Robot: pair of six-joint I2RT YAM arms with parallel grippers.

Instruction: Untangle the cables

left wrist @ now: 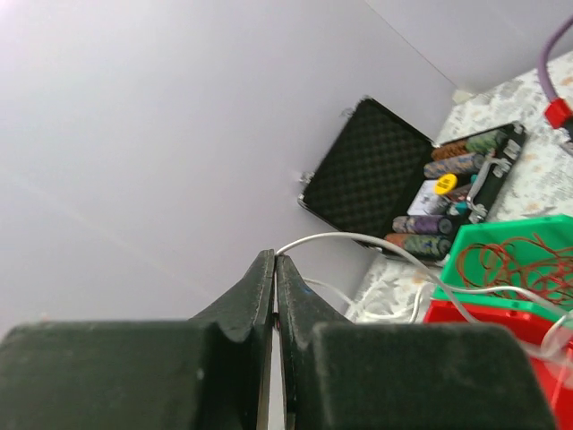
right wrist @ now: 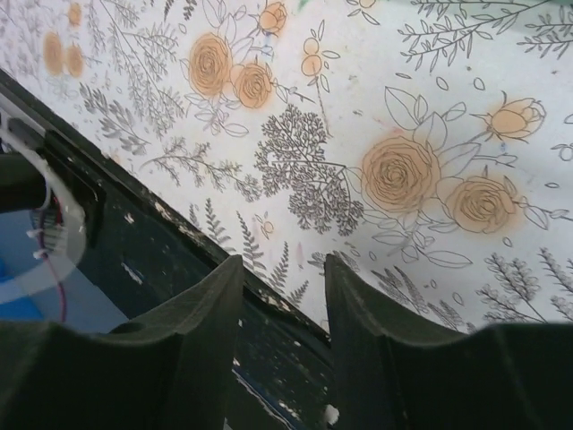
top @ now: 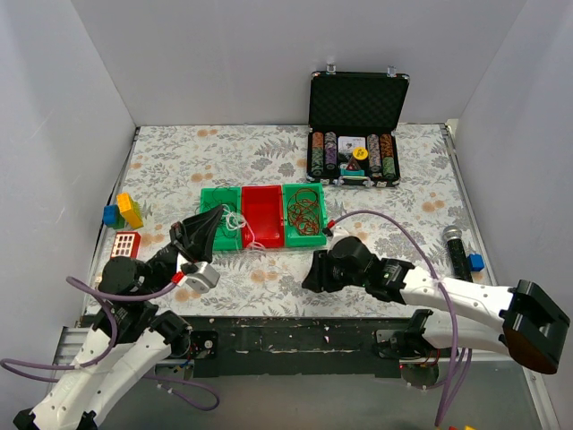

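Three bins stand in a row mid-table: a green one, a red one and a green one. The red cable lies coiled in the right green bin and also shows in the left wrist view. The white cable loops over the left green and red bins. My left gripper is shut on the white cable, which is pinched at the fingertips. My right gripper is open and empty, low over the table's near edge. A dark cable can be made out in the left green bin.
An open black case of poker chips stands at the back, also in the left wrist view. Yellow and blue blocks and a red-and-white block lie at the left. A black cylinder lies at the right. The dark table edge runs under the right gripper.
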